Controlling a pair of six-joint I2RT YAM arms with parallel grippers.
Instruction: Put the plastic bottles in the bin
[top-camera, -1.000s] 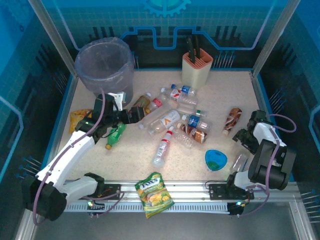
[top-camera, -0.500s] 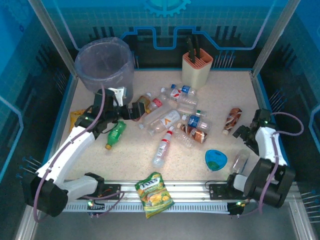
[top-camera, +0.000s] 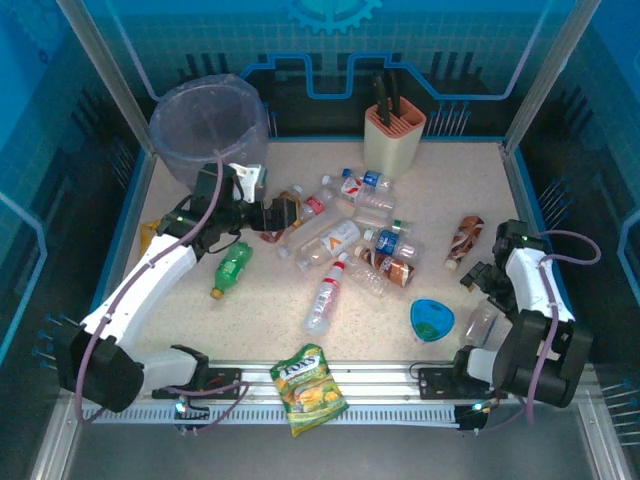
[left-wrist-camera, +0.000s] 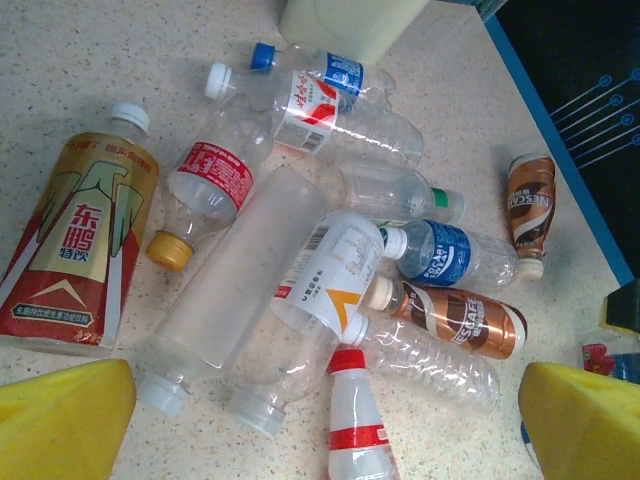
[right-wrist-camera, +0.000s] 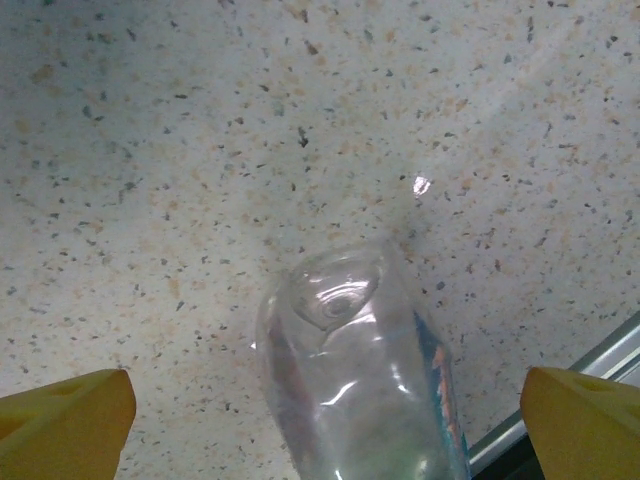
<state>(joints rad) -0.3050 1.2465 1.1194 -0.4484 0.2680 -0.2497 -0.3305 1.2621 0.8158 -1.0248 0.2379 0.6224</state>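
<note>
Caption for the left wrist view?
Open left gripper over a heap of plastic bottles lying on the speckled table.

Bottles (top-camera: 340, 235) cluster centrally; bin (top-camera: 210, 125) behind-left; lone bottle (top-camera: 480, 322) seemingly right of bowl (top-camera: 432, 320).

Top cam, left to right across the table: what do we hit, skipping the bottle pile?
bin → snack bag → knife holder → lone brown bottle

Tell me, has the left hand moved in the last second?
Yes. The left hand has moved up the overhead view, closer to the bin.
</note>
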